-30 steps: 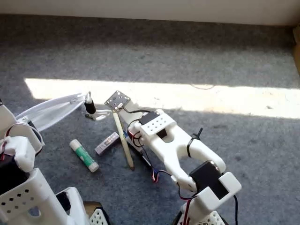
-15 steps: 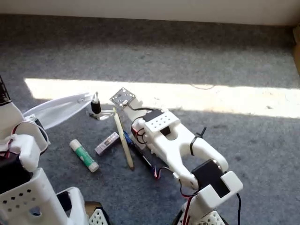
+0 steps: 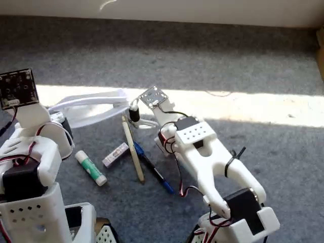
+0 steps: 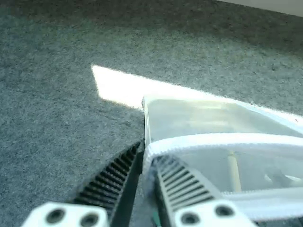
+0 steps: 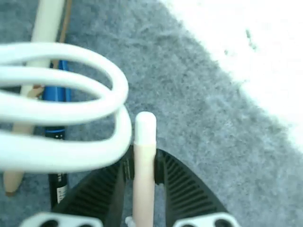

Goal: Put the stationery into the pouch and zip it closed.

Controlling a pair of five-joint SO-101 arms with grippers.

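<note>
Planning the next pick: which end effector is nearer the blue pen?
Right. The right end effector, holding a cream pen, is to the right of the pouch, just beyond the blue pen; the left end effector grips the pouch's far end.

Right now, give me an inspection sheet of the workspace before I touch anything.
Surface: grey carpet, sunlit band across it.
Job's things: clear pouch, mouth open; glue stick, small block, cream pencil, blue pen loose on the carpet.
Clutter: nothing seen.
Grippers: left gripper shut on pouch edge; right gripper shut on pale stick to the right of the pouch.
Cables: loose wires along the right arm.
Surroundings: pale wall beyond the carpet.
</note>
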